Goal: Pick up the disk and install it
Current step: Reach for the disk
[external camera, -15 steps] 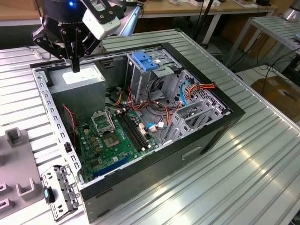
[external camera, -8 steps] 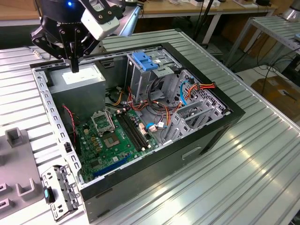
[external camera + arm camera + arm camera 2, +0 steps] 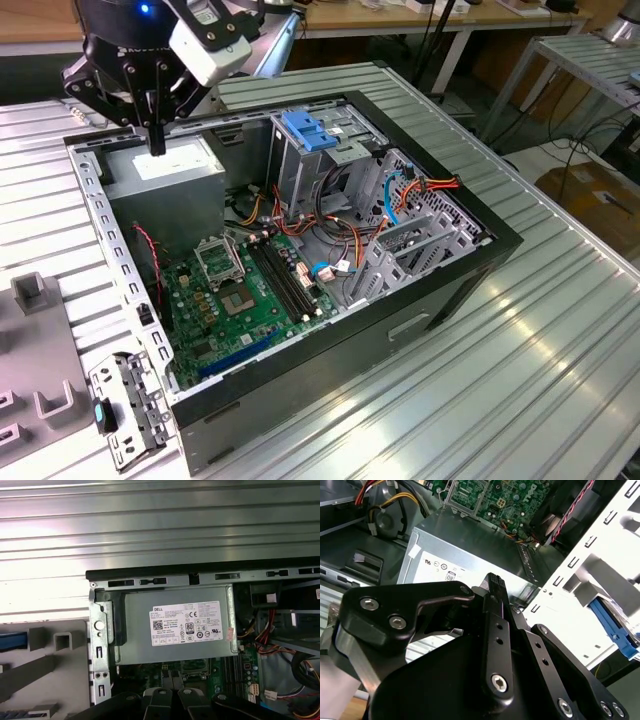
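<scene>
Evidently my gripper (image 3: 157, 135) hangs closed and empty just above the power supply (image 3: 165, 165), since the disk (image 3: 615, 625), seemingly that blue-railed piece, sits aside beyond the case wall (image 3: 570, 610), ungrasped.

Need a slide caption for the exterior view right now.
End effector hangs shut and empty above the grey power supply inside the open computer case.
</scene>
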Robot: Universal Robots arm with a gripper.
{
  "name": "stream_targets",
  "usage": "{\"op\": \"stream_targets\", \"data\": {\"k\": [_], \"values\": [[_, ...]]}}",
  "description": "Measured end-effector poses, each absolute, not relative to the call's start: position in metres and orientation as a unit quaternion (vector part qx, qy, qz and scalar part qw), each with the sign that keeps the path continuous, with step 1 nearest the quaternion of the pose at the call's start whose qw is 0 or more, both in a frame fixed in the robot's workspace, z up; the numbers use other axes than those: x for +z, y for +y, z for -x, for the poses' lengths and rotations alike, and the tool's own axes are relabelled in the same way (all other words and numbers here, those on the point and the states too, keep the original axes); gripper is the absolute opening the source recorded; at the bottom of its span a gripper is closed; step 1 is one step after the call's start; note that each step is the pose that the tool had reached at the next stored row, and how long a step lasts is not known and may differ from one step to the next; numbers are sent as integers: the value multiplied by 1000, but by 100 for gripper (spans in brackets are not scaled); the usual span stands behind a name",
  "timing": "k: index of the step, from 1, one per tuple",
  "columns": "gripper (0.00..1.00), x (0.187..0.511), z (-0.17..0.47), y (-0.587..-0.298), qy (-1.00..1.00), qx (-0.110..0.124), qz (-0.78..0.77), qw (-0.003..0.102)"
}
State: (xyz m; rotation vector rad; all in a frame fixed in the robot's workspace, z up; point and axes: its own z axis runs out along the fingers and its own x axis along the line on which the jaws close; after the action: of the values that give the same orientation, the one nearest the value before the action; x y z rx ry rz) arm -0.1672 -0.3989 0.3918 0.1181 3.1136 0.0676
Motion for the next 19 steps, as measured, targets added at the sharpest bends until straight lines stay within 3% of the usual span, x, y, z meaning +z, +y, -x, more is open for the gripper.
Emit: {"op": "stream_targets", "data": {"k": [19], "values": [[11,392,174,-399,999,22,-38,12]]}}
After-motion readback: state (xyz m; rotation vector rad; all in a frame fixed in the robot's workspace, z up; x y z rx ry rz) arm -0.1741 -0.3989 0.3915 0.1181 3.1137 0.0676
